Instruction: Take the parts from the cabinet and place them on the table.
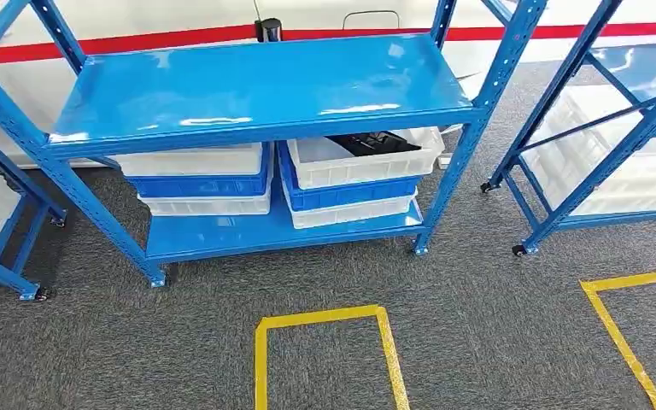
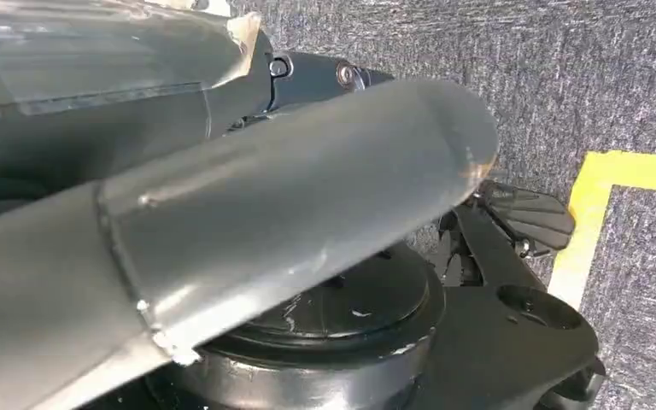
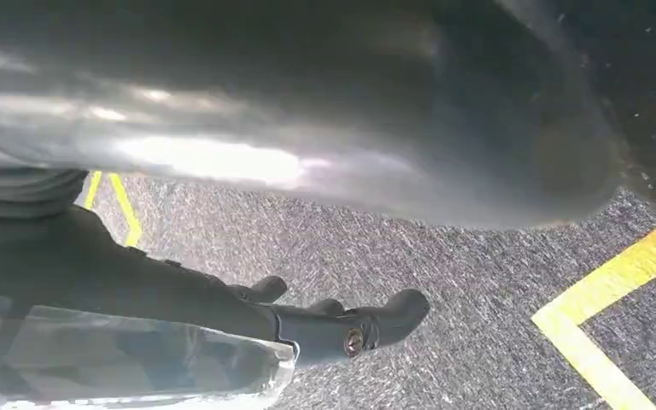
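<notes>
The blue cabinet (image 1: 256,85) stands ahead of me on grey carpet, its top shelf bare. On its lower shelf are two stacks of white and blue bins. The upper white bin (image 1: 363,166) of the right stack holds black parts (image 1: 374,142). The left stack (image 1: 198,175) shows nothing inside from here. My left hand (image 2: 290,205) hangs over the carpet, thick grey thumb stretched out, nothing in it. My right hand (image 3: 307,325) also hangs low, its dark fingers (image 3: 393,312) extended and apart, holding nothing.
A second blue rack (image 1: 615,137) with white bins stands to the right, and part of another rack (image 1: 0,256) to the left. A yellow tape square (image 1: 329,320) marks the carpet in front of the cabinet, with another tape outline (image 1: 615,316) at the right.
</notes>
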Robot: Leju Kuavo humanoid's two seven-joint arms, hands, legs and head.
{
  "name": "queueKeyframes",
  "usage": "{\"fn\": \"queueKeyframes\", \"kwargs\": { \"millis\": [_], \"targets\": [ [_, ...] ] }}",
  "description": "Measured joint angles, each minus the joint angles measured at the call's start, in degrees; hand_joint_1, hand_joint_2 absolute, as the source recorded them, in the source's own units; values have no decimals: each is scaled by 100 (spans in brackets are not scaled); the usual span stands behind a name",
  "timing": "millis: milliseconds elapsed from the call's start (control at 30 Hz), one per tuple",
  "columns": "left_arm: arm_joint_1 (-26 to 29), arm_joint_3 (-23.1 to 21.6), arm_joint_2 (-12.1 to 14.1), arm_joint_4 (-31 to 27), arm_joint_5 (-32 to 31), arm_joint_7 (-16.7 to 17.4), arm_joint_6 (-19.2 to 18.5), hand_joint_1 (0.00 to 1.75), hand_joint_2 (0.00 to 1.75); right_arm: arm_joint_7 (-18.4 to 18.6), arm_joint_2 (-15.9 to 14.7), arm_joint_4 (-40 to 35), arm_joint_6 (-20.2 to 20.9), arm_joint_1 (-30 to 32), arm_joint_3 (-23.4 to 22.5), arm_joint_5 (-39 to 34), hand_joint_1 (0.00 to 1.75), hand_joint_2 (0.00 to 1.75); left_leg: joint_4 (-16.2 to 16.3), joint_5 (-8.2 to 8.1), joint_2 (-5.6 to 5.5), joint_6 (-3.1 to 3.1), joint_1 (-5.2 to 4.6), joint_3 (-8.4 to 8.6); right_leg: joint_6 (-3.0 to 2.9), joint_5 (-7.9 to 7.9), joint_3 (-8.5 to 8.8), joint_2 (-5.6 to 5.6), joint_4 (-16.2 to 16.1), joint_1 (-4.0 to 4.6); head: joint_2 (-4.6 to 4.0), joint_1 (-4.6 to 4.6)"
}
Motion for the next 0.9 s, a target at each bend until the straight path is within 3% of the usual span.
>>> {"fn": "queueKeyframes", "kwargs": {
  "millis": [467,633,700,733,767,800,867,900],
  "targets": [
    [0,0,0,0,7,0,17,0,0,-52,2,0,-111,-4,20,85,0,0,7,-10,0,0,0,-2,17,-7,2,0,-4,-4,0,2],
    [1,0,4,0,7,0,39,0,0,-55,20,0,-111,-12,35,87,0,0,10,-40,-4,52,-55,-11,48,-2,11,-12,-9,-40,0,2],
    [-1,0,2,0,9,0,48,0,0,-55,28,-4,-111,-43,48,101,0,0,-57,-17,-68,101,-55,0,109,-10,111,-70,-33,-15,0,-9],
    [1,0,-11,0,13,0,52,0,0,-55,28,-11,-111,-39,50,101,0,0,-120,34,-93,132,11,61,125,-65,55,81,47,-64,0,-2],
    [-10,0,-15,0,13,0,59,0,0,-59,28,-11,-111,-35,52,103,0,0,-146,46,-132,160,27,71,84,-213,-38,277,300,-53,0,15],
    [-12,2,-15,0,13,0,66,0,0,-59,31,-11,-111,-32,52,103,0,0,-145,55,-172,179,28,66,39,-418,-267,376,753,-64,0,28],
    [-12,2,-20,0,15,0,72,0,0,-59,28,-11,-109,-23,55,109,0,0,-144,54,-297,180,26,64,9,-725,-782,428,1688,-73,0,28],
    [-11,2,-20,0,24,0,85,0,0,-59,28,-11,-105,0,55,122,0,0,-140,55,-382,177,26,68,43,-733,-926,442,1902,-68,0,31]
  ]
}}
